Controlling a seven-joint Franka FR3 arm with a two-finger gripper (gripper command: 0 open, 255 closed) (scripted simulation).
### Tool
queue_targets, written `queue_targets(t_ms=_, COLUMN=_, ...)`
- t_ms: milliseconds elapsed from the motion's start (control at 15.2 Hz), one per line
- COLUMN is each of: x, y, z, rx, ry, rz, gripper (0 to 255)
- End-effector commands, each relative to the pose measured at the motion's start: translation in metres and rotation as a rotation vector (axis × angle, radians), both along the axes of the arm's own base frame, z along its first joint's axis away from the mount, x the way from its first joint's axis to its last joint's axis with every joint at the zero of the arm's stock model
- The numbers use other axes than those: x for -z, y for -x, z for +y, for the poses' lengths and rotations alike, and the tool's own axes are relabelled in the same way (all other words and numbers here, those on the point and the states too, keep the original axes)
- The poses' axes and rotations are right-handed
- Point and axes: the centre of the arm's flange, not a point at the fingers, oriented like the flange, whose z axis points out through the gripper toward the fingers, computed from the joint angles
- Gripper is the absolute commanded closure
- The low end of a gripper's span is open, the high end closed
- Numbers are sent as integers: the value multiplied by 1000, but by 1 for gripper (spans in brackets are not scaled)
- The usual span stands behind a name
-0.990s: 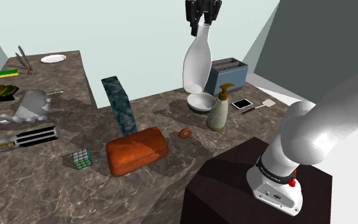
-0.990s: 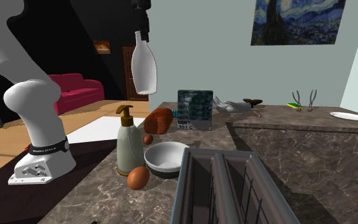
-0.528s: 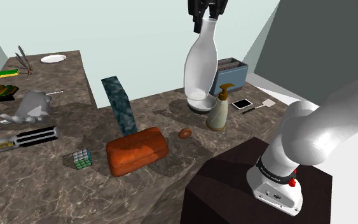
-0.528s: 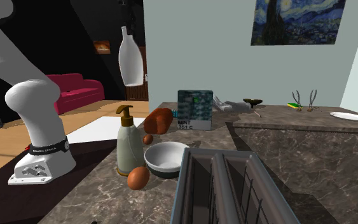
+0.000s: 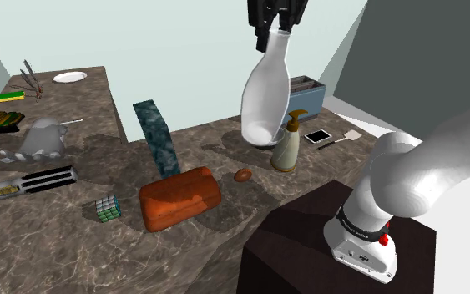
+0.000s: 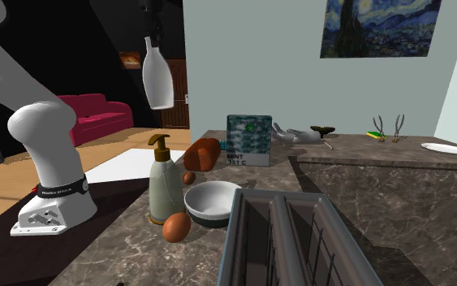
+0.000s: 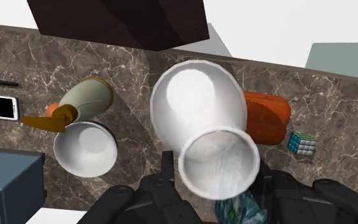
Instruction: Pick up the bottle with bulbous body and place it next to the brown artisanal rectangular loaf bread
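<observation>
A white bottle with a bulbous body hangs by its neck from my black gripper, which is shut on it, high above the marble counter. In the second exterior view the bottle hangs under the gripper, above and left of the soap dispenser. Seen along the gripper, the bottle hides part of the counter. The brown rectangular loaf lies on the counter below and to the shoulder view's left of the bottle; the loaf peeks out beside the bottle's body.
Below the bottle stand a soap dispenser, a white bowl and a brown egg. A toaster and a phone lie behind. A dark mint box stands upright behind the loaf, with a Rubik's cube beside it.
The gripper has carried the bottle away from the toaster toward the stand, leftward in the second exterior view. The bottle stays clasped at the neck.
</observation>
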Motion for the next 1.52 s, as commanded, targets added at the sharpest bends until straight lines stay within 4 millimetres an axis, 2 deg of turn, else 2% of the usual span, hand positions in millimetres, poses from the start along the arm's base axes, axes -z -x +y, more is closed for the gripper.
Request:
queue_targets(t_ms=0, x=11, y=0, z=0, rx=0, ry=0, rz=-1, gripper=255)
queue_targets(t_ms=1452, x=127, y=0, z=0, rx=0, ry=0, rz=-1, gripper=255)
